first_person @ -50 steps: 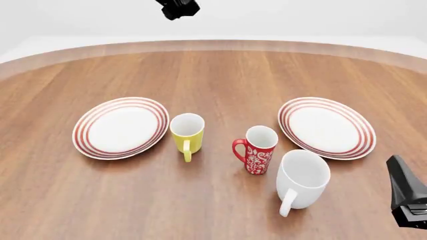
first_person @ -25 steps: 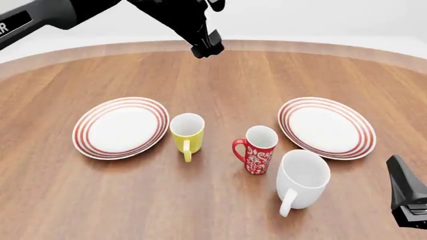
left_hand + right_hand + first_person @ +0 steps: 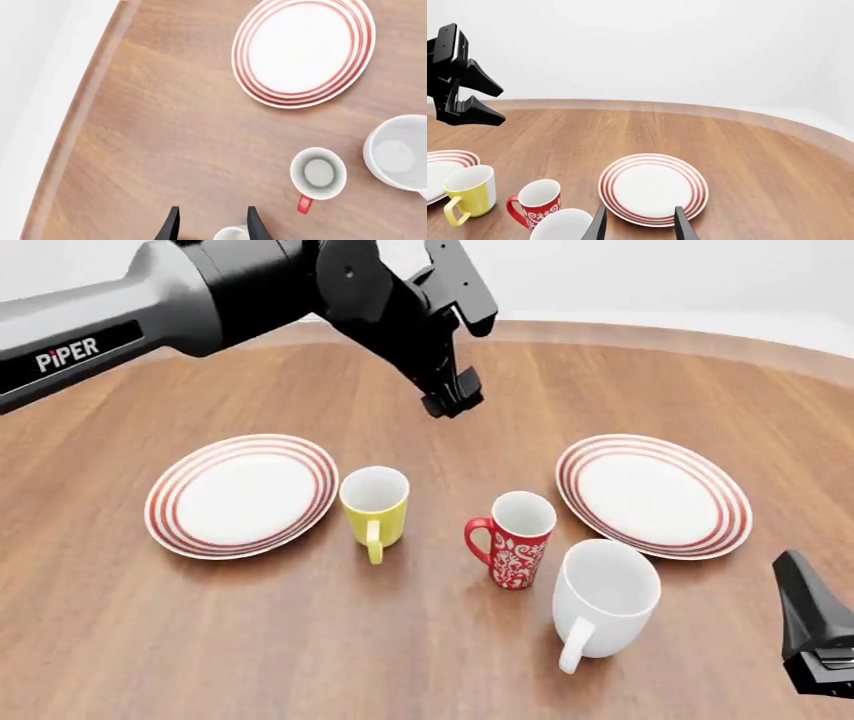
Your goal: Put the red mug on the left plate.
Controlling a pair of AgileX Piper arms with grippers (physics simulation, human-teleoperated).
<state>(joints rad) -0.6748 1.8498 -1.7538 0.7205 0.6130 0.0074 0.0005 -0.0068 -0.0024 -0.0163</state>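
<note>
Movement was confined to the left arm (image 3: 200,300): half a second earlier only its forward part had been seen near the top of the front view, and a second earlier barely its tip, whereas now it had been swung well out over the surface (image 3: 427,660), its left gripper (image 3: 451,400) hanging above the bare wood beyond the mugs, roughly between the two plates. Its jaws were seen parted and empty in the left wrist view, with nothing held between them.

Nothing on the surface had been disturbed. The red mug (image 3: 514,540) was found upright, handle turned toward the left plate's side, standing between the yellow mug (image 3: 374,508) and the white mug (image 3: 603,602), close to the white one but apart from it so far as could be judged. The left plate (image 3: 240,494) lay bare, with the yellow mug just beside its right rim. The right plate (image 3: 653,494) was likewise unoccupied.

The right gripper (image 3: 638,225) was left low at the near right corner, unmoved across the three front views; its jaws were also seen apart and empty.

The approach was therefore judged to have only begun: the left arm had been brought toward the mugs, but the red mug had not yet been reached. A descent toward it would be needed, with care taken to keep clear of the yellow mug and the white mug alongside.
</note>
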